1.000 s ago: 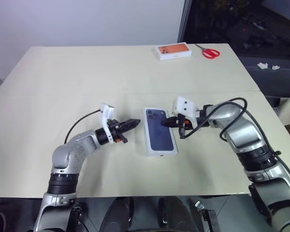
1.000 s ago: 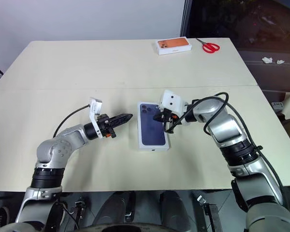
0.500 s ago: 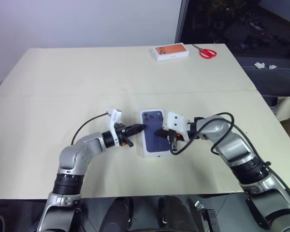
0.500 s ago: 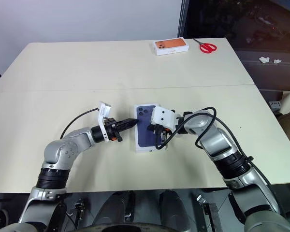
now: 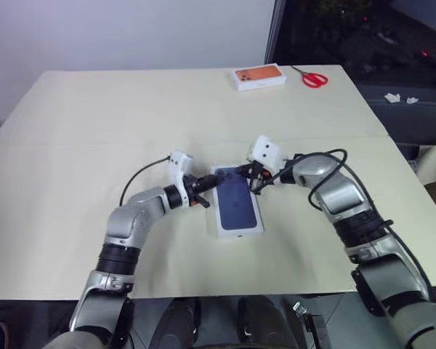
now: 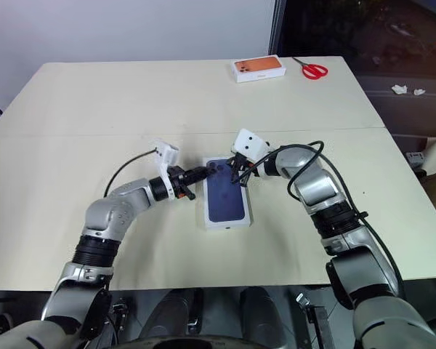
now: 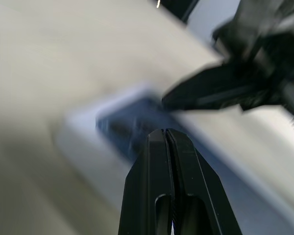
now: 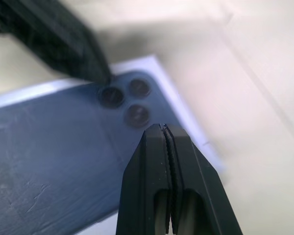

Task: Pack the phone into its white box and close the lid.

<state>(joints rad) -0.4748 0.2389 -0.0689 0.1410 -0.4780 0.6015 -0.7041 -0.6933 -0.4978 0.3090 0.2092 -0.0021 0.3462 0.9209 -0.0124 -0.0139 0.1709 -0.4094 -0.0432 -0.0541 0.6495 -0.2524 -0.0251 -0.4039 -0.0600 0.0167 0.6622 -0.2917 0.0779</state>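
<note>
Here, closest to me, the lid (image 5: pixel 237 204) is lying flat on the cream table (image 5: pixel 94 123), its dark blue phone picture facing up with a white border all round. I cannot tell whether the white box is sitting beneath it, and I am seeing nothing of the phone itself, only its printed image.

My left gripper (image 5: pixel 212 182) is reaching in from the lid's left side, its two black fingers pressed tight together and pinching nothing. Its tip is sitting at the far-left corner of the lid, right by the three printed camera lenses (image 8: pixel 125 100). In the right wrist view that same dark tip (image 8: pixel 83 61) is pointing at the lenses from the other side.

My right gripper (image 5: pixel 248 171) is coming in from the lid's right, also with its fingers pressed together and gripping nothing. It is hanging over the far end of the lid, just beside my left tip, the two nearly meeting above the printed camera cluster. Whether either tip is actually touching the cardboard, I cannot tell.

Well beyond both grippers, near the table's far edge, an orange-topped white box (image 5: pixel 260 77) is lying flat, and just to its right a pair of red-handled scissors (image 5: pixel 315 78) is resting.
</note>
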